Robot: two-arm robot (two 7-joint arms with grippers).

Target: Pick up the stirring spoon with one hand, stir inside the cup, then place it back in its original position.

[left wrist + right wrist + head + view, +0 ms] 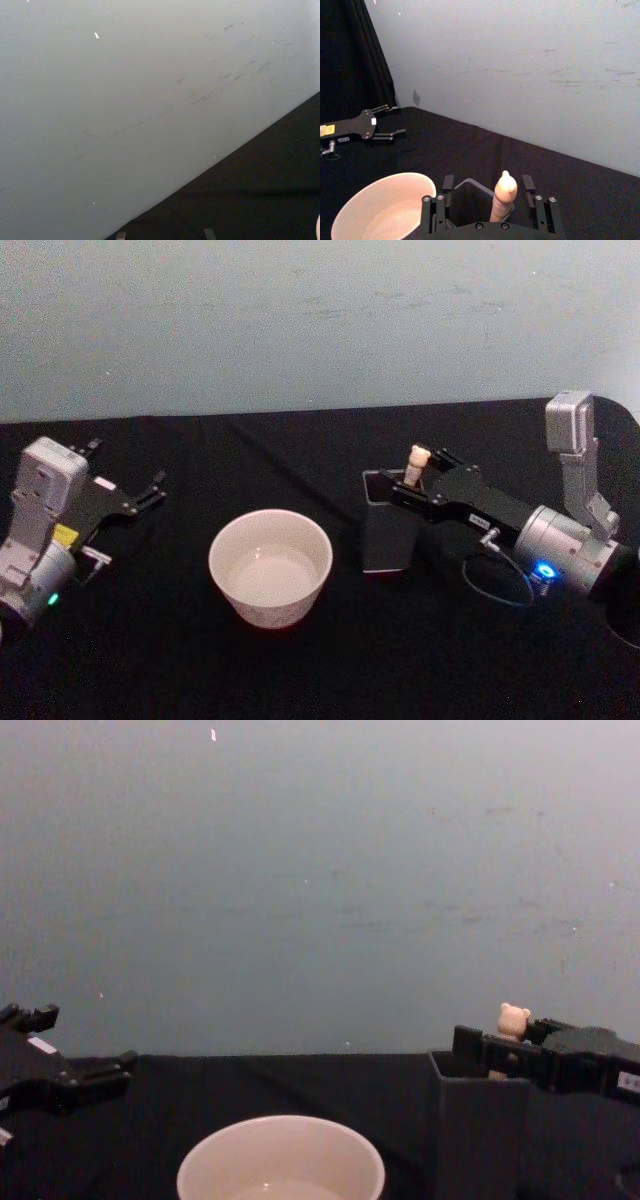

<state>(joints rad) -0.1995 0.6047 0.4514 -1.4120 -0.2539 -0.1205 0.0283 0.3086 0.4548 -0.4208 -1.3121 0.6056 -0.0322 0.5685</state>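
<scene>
The stirring spoon (417,464) stands upright in the dark grey square holder (388,540), its cream bear-head handle (514,1018) poking above the rim. My right gripper (415,478) is open at the holder's top, one finger on each side of the handle (504,194) with a gap left on both sides. The spoon's bowl is hidden inside the holder (466,186). The wide cream cup (270,565) sits left of the holder, apart from it. My left gripper (128,465) rests open at the table's left side.
A black cloth (300,455) covers the table, with a pale wall (320,320) behind it. Open cloth lies between the cup (280,1165) and the left gripper (88,1038). The right arm's cable (497,590) hangs in a loop above the cloth beside the holder.
</scene>
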